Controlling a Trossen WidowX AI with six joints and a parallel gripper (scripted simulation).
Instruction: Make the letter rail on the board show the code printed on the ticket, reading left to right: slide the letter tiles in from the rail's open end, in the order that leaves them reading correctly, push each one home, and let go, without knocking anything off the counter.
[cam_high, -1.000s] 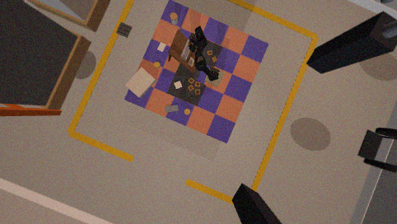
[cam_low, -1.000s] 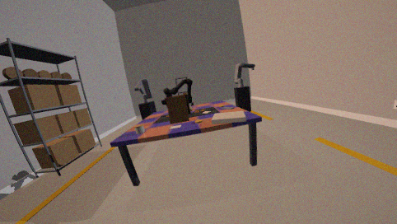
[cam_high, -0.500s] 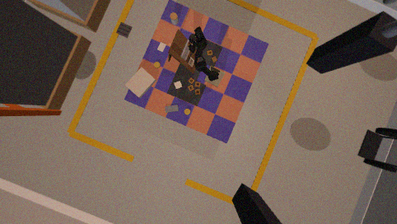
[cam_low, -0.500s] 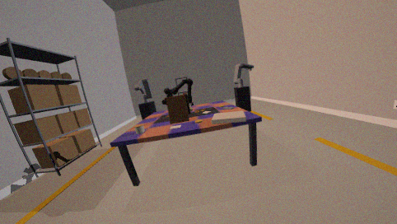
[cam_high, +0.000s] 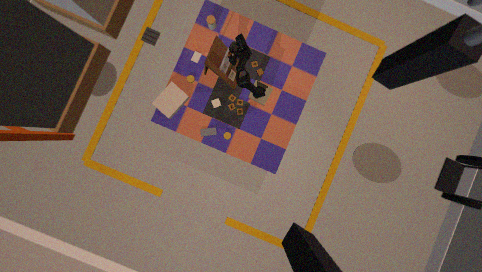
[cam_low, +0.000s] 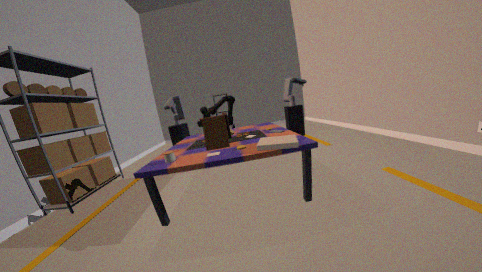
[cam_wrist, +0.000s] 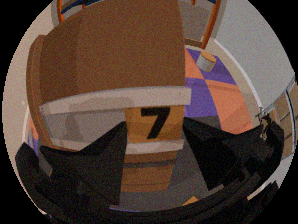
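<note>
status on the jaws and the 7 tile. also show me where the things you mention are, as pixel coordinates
Jaws shut on the 7 tile (cam_wrist: 155, 123); tile at the rail's (cam_wrist: 187, 96) end, between its pale strips; nothing seen blocking the rail leftward in wrist view.

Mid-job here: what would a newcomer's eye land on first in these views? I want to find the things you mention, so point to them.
Probably the bold black 7 on the orange tile (cam_wrist: 155, 122) in the wrist view, held between the dark fingers of the gripper (cam_wrist: 154, 123) at the right-hand end of the pale rail (cam_wrist: 115, 97) on the brown board (cam_wrist: 130, 50). From above, it would be the purple-and-orange checkered table top (cam_high: 290, 106), framed by yellow floor lines (cam_high: 345, 140).
</note>
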